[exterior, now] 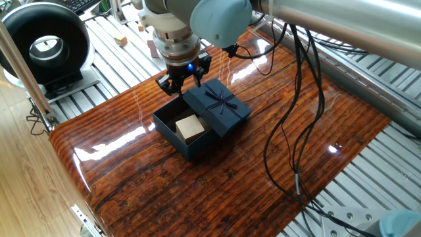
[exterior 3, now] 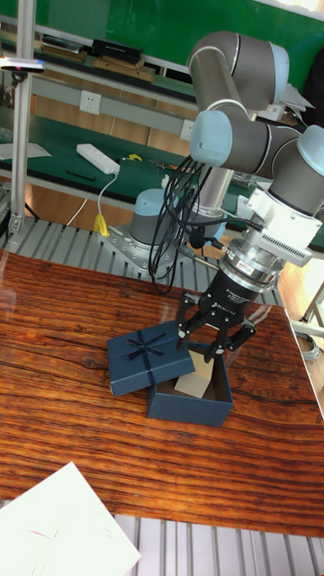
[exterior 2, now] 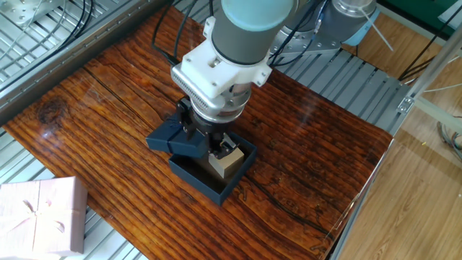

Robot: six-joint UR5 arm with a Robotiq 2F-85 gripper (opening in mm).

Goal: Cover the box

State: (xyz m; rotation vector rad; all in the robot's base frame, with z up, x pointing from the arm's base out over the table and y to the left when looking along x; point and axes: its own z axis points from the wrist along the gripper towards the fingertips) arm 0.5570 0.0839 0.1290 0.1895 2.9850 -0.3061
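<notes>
The box (exterior: pixel 197 149) is a navy square base, open at the top, standing mid-table with a tan block (exterior: pixel 189 127) inside. It also shows as the box (exterior 2: pixel 196 178) and the box (exterior 3: pixel 189 409). Its navy lid (exterior: pixel 217 105) with a bow lies tilted beside it, one edge resting on the box rim; the lid (exterior 3: pixel 148 358) sits to the left in the tall view. My gripper (exterior: pixel 179 84) hovers just above the box's far corner next to the lid, open and holding nothing. It appears again as the gripper (exterior 2: pixel 213 141) and the gripper (exterior 3: pixel 211 346), fingers spread.
A pale pink box (exterior 2: pixel 40 217) sits off the wooden table's corner. A black round device (exterior: pixel 46 43) stands beyond the left edge. Black cables (exterior: pixel 296 131) hang over the right half of the table. Metal rails surround the tabletop.
</notes>
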